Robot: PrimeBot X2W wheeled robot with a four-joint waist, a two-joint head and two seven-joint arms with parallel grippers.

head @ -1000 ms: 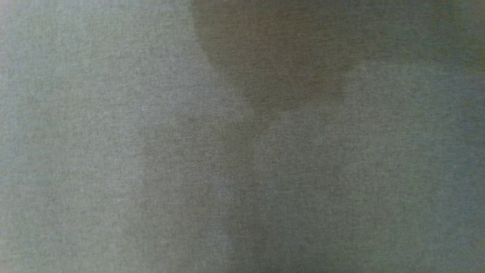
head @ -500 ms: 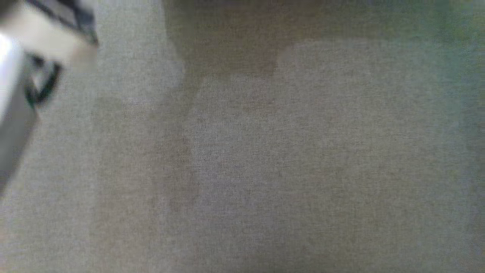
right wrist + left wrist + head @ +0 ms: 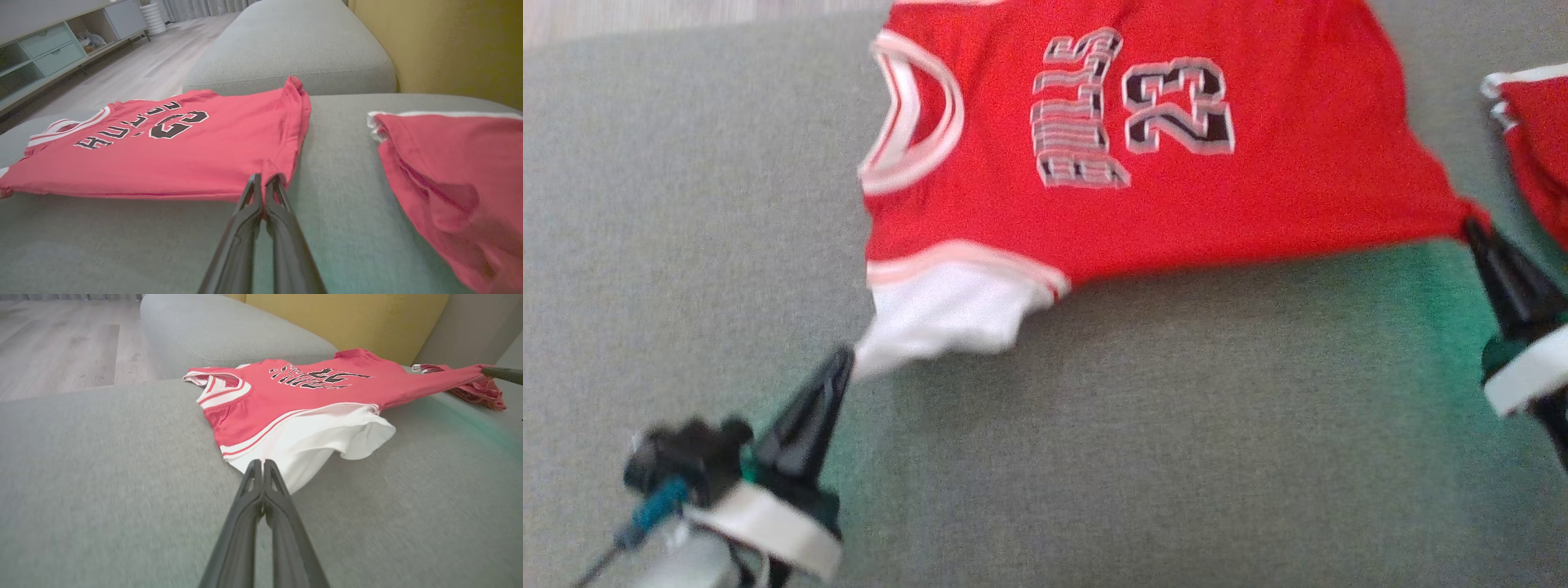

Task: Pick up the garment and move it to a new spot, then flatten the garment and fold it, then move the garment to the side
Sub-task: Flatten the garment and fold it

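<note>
One grey sofa spans the head view, its seat carrying everything else. Behind the seat, in the wrist views, rises a yellow backrest, and past the sofa's end lie a pale wood floor and a low cabinet with drawers.

The jersey is spread print-up on the seat. It is red, with a white-trimmed collar toward the robot's left and the number 23 beside a line of lettering. Its far part rests on the cushion, while its near edge is drawn taut between the two arms and appears slightly raised, with a shadow beneath it.

A second piece of red cloth with white trim lies rumpled on the seat just past the jersey's right end, apart from it.

The left fingers are clenched on the tip of the jersey's white sleeve. The right fingers are clenched on the near hem corner, with red fabric bunched between their tips.
</note>
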